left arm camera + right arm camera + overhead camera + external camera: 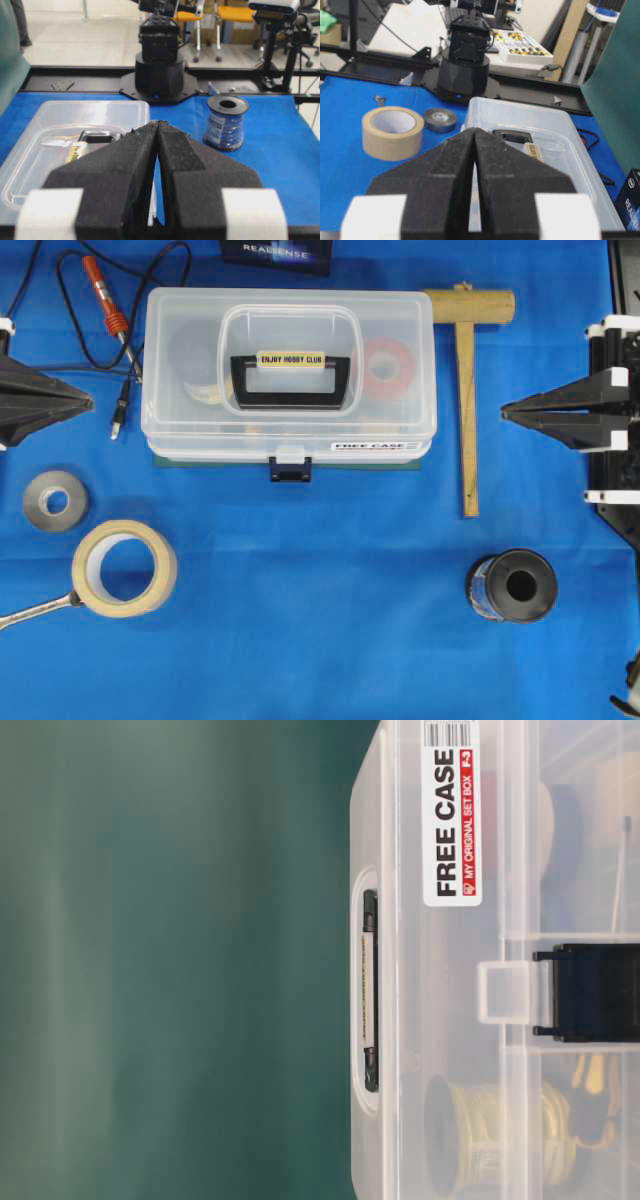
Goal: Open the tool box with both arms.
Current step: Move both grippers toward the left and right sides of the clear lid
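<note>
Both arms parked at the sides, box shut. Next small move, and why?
Probably bring the right gripper toward the dark blue front latch of the clear plastic tool box and open its jaws. The latch looks fastened, and both it and the left gripper sit closed, clear of the box.

You see masking tape roll [124,568] | grey tape roll [55,501] just above-left of it | wrench [35,610] touching its lower-left edge | soldering iron [103,295] far above | wooden mallet [467,360] and blue wire spool [511,586] well right
</note>
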You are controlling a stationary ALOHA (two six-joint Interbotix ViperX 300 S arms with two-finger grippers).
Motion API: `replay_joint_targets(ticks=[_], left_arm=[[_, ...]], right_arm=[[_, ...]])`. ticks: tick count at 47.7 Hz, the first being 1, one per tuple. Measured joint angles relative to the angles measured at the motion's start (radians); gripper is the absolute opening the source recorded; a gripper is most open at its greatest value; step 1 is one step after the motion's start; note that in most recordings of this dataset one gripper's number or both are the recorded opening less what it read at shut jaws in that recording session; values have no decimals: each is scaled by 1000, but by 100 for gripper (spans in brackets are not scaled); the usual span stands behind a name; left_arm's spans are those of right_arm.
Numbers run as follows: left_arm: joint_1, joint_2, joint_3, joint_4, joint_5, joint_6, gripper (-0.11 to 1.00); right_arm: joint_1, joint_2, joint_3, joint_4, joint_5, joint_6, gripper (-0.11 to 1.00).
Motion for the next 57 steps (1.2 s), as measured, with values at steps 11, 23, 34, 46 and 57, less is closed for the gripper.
replay_joint_targets(ticks=[11,23,34,46,57], left_arm=[[3,-9,-2,-29,80,37,0],[101,-6,2,-31,268,35,1],[213,15,35,-31,357,44,57],[259,115,46,-31,422,71,86],[276,227,46,-31,364,75,88]], right_arm=[[-31,6,-28,0,101,8,0],[-101,54,-37,23,239,26,1],[-172,135,-35,28,327,52,60],[-264,284,-34,23,374,52,85],[-282,393,-52,21,374,46,85]])
